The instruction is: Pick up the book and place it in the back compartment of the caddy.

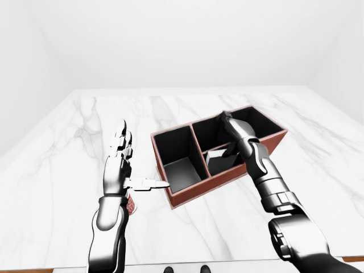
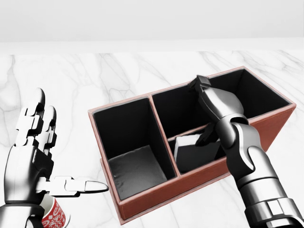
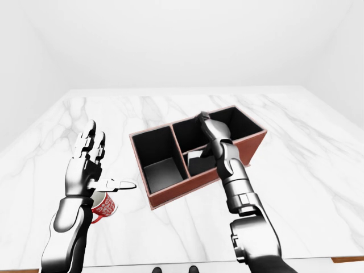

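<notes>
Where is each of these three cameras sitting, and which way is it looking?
Left-eye view: on the head, looking down over the marble table at the caddy; both arms show.
Head view: on the head, closer in; the right robot hand is over the book, the left robot hand is open.
Right-eye view: nearly the same as the left-eye view, plus a red cup.
All three share caddy and hands.

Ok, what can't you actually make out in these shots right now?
- Book: its right part is hidden behind the right hand and forearm, so any contact is unclear.
- Red cup: cut off by the head view's bottom edge, under the left hand.
- Caddy: the compartment floor near the book is too dark.
</notes>
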